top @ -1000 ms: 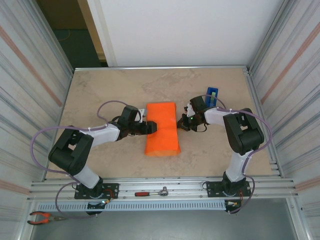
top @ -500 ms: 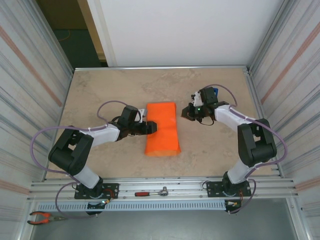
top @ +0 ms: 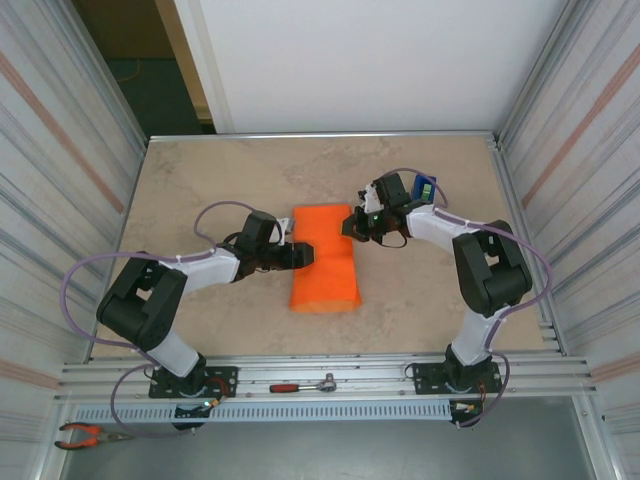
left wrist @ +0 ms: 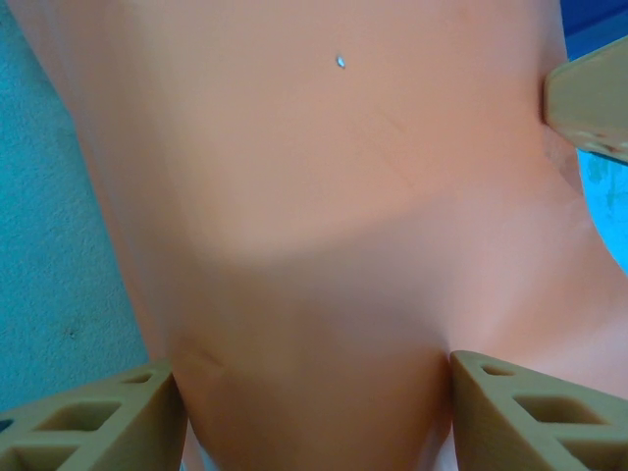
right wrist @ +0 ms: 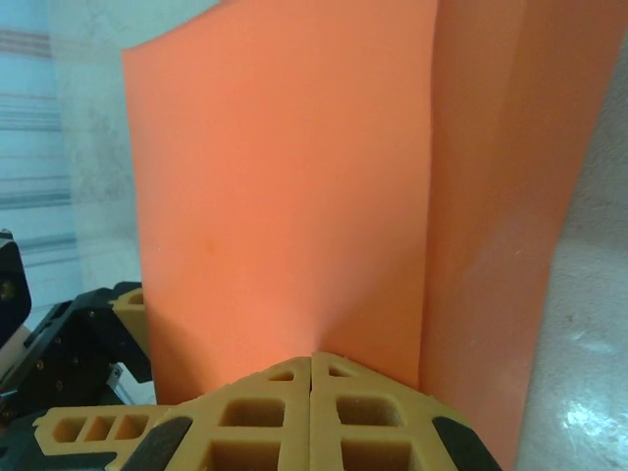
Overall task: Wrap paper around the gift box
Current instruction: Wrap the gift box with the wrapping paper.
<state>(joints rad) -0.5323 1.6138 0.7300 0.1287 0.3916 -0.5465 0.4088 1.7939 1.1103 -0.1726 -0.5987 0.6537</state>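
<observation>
the right gripper (top: 350,227) is closed, its two fingertips (right wrist: 265,407) pressed together with nothing between them, and it noses against the right edge of the paper (top: 325,265) toward the bundle's far end. in the wrist view a flap of the sheet stands up just beyond the tips beside a sharp lengthwise crease.

the left gripper (top: 303,254) lies on the opposite, left edge with its jaws spread apart. the orange sheet bulges between its fingers (left wrist: 88,417), and it looks to be gripping the bundle between them to hold it in place.

the paper is folded into a long packet at the middle of the desk (top: 200,180). the gift box, judging by the raised shape, lies covered inside. a blue tape dispenser (top: 424,186) stands behind the right arm, toward the desk's far right.

the step in hand seems to be folding the right side flap over while the left side is held down. the next move probably calls for pushing that flap flat across the top without shifting the box, then fixing it with tape.
</observation>
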